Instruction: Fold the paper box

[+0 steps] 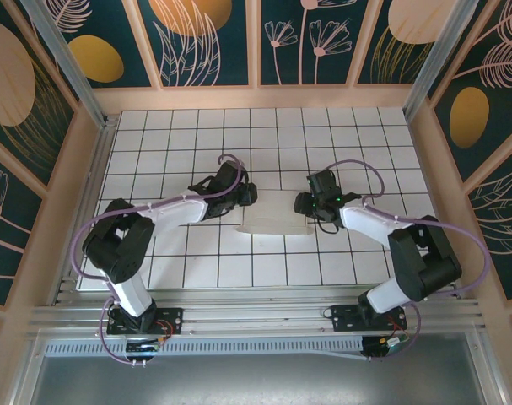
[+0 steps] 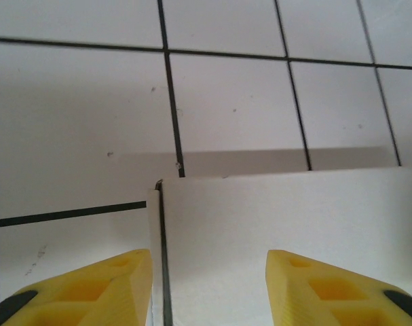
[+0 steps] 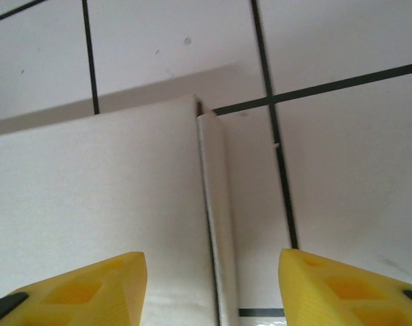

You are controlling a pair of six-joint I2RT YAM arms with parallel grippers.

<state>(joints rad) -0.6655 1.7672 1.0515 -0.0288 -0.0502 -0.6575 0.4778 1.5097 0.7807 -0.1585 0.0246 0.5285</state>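
Your left gripper [image 2: 209, 259] stands with its yellow fingers [image 2: 97, 288] apart and nothing clamped. The paper box [image 2: 294, 217] lies just below it, with the box's left edge close inside the left-hand finger and its white panel spanning the gap to the other finger. Your right gripper [image 3: 212, 257] is likewise spread and holds nothing: the box's folded right edge sits below the gap, the panel runs under the left-hand finger, and the bare gridded table [image 3: 341, 170] lies under the right-hand one.
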